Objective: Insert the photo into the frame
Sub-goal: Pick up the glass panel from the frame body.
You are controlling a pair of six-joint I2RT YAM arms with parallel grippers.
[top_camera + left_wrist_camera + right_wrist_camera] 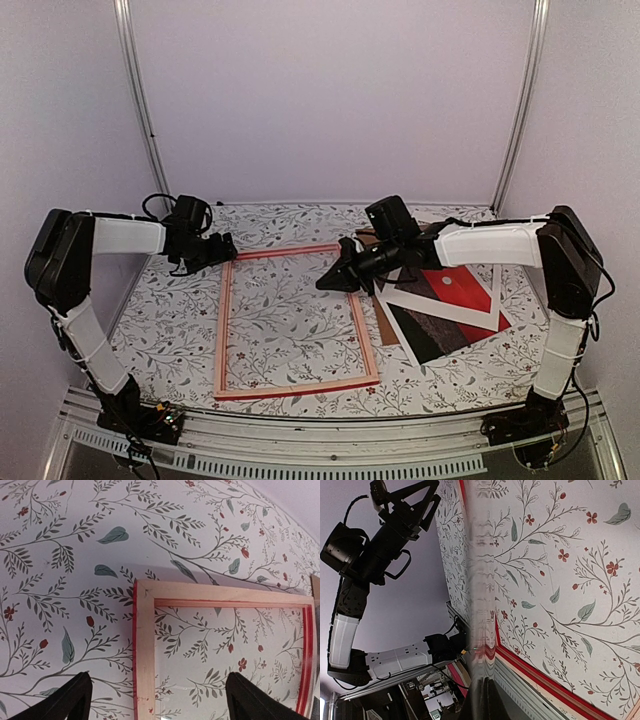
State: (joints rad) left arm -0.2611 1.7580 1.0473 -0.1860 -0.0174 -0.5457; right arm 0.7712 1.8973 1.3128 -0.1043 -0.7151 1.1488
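On the flowered tabletop (290,225) the frame (223,330) lies flat with its pale wood back side up and its red edges showing along the rails; the leafy cloth is visible through its opening. Just beside the frame's right rail lies the photo (470,295), outside the frame, picture side up, with its red half and small white dot farther from the frame's near rail than its dark brown half. White strips of a mat (497,295) cross and border the photo at an angle. A brown board (384,318) shows as a narrow strip between the photo and the frame's right rail.

The left fingers (70,700) hang above the frame's far-left corner, spread wide apart and gripping nothing; in the left wrist view the corner joint of the frame sits between them, lower down, and I cannot tell whether they touch it. The right fingers (338,272) point left, over the frame's opening. They are closed together; the top view shows only a dark wedge, and the right wrist view is crossed by a blurred band.
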